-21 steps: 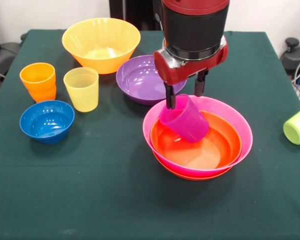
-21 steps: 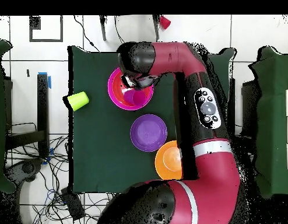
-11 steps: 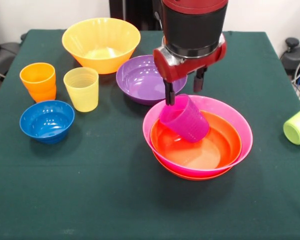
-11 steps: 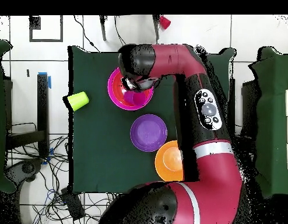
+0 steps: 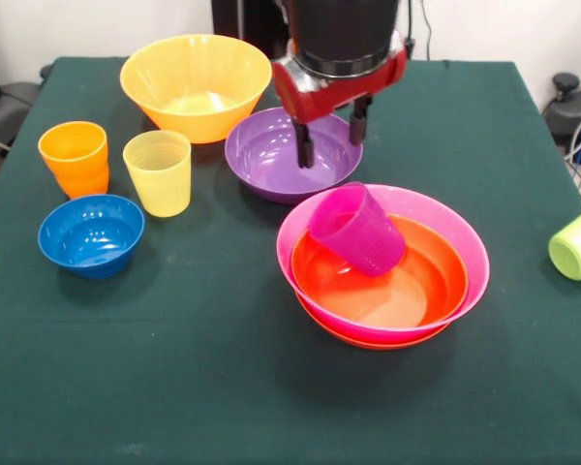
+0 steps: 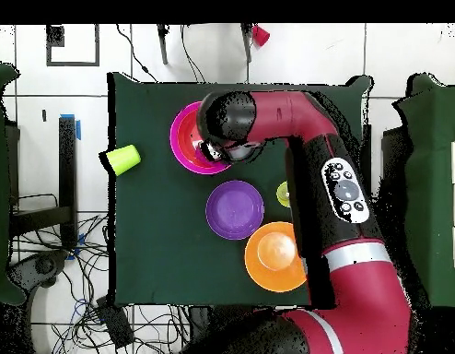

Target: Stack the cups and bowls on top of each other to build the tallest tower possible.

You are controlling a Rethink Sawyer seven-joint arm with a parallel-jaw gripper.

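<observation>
Purple cup (image 5: 357, 231) tilted in red-orange bowl (image 5: 407, 291), front-view only; end effector (image 5: 330, 134) open, empty.

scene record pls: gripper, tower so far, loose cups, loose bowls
gripper: open, empty, above pink bowl's edge
tower: red-orange bowl nested in pink bowl, another red-orange rim under it
purple cup: tilted inside red-orange bowl, not upright
loose cups: orange, yellow, lime cup on its side at table edge
loose bowls: yellow-orange, blue, purple
</observation>
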